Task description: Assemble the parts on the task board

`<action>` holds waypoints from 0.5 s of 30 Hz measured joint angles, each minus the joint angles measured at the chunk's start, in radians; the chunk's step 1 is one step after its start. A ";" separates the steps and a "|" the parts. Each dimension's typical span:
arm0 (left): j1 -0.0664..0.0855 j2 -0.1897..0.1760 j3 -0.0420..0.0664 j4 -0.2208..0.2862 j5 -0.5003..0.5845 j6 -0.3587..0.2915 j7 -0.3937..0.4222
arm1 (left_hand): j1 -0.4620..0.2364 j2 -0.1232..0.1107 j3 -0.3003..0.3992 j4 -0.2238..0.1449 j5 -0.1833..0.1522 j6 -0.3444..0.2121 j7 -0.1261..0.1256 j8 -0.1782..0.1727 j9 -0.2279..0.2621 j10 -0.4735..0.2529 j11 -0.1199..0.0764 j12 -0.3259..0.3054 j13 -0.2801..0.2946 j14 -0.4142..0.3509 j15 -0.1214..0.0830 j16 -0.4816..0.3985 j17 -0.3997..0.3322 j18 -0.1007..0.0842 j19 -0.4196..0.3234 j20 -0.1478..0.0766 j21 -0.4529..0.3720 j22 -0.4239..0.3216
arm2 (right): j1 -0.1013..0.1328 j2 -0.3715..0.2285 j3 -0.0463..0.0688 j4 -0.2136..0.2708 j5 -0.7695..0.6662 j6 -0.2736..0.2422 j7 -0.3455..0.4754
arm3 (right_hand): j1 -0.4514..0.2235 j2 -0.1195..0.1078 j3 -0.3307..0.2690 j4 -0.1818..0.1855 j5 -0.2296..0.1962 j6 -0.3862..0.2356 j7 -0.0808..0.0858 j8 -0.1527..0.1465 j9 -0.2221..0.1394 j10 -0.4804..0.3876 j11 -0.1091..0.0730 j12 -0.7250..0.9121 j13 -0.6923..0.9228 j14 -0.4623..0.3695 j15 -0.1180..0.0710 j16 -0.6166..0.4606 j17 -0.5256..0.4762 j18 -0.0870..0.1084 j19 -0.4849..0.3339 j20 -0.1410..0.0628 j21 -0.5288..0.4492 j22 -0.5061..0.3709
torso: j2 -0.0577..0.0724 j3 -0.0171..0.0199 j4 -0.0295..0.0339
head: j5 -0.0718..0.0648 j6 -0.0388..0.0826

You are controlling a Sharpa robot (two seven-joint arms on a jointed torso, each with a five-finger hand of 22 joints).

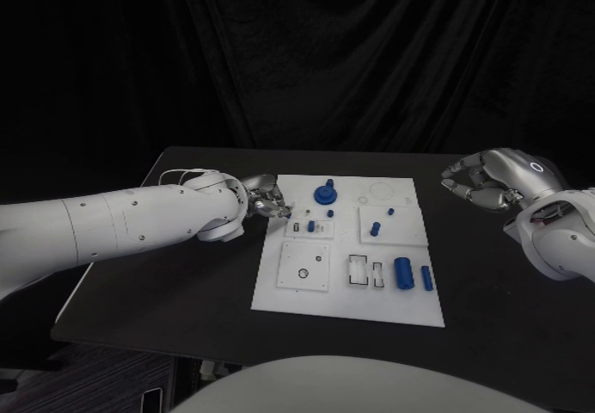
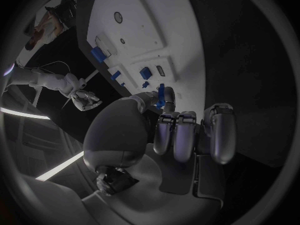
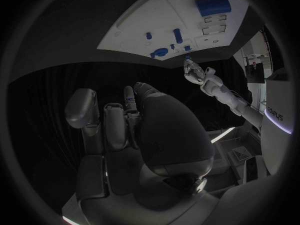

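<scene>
Blue peg, pinched by the left hand at the task board's left edge; orientation unclear. Right hand curled, empty, beyond its right edge.

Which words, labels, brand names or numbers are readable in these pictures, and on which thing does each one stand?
"sharpa": on the robot's white body seen in the right wrist view; the letters are small and read only with difficulty.
No readable text on the task board, the blue parts or the table.

The head camera looks down on the task board, which both wrist cameras see from behind their hands.
</scene>
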 measured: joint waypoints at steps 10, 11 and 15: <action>-0.012 0.000 0.000 0.016 0.012 -0.023 0.001 | -0.006 0.006 0.011 -0.011 -0.034 0.000 0.000 -0.006 0.000 0.000 0.000 0.000 0.000 0.000 0.000 0.000 0.000 0.000 -0.004 -0.004 -0.008 0.000 | -0.001 -0.001 0.000 0.002 0.000 0.000 -0.002 | 0.000 0.000 0.000 0.000 0.000 0.000 0.000 0.000 0.000 0.000 0.000 0.000 0.000 0.000 0.000 0.000 0.000 0.000 0.000 0.000 0.000 0.000 | 0.000 0.0000 0.0001 | 0.000 0.000; -0.015 0.001 0.000 0.016 0.012 -0.026 0.001 | -0.006 0.006 0.011 -0.011 -0.039 0.000 0.000 -0.007 0.000 0.000 0.000 0.000 0.000 0.000 0.000 0.000 0.000 0.000 -0.004 -0.004 -0.008 0.000 | -0.001 -0.001 0.000 0.002 0.000 0.000 -0.002 | 0.000 0.000 0.000 0.000 0.000 0.000 0.000 0.000 0.000 0.000 0.000 0.000 0.000 0.000 0.000 0.000 0.000 0.000 0.000 0.000 0.000 0.000 | 0.000 0.0000 0.0003 | 0.000 0.000; -0.027 0.009 0.000 0.012 0.015 -0.034 0.003 | -0.010 0.009 0.011 -0.011 -0.046 0.000 0.001 -0.010 0.000 0.000 0.000 0.000 0.000 0.000 0.000 0.000 0.000 0.000 -0.009 -0.005 -0.015 0.000 | -0.001 -0.003 0.000 0.003 0.000 0.000 -0.003 | 0.000 0.000 0.000 0.000 0.000 0.000 0.000 0.000 0.000 0.000 0.000 0.000 0.000 0.000 0.000 0.000 0.000 0.000 0.000 0.000 0.000 0.000 | 0.000 0.0000 0.0003 | -0.002 0.000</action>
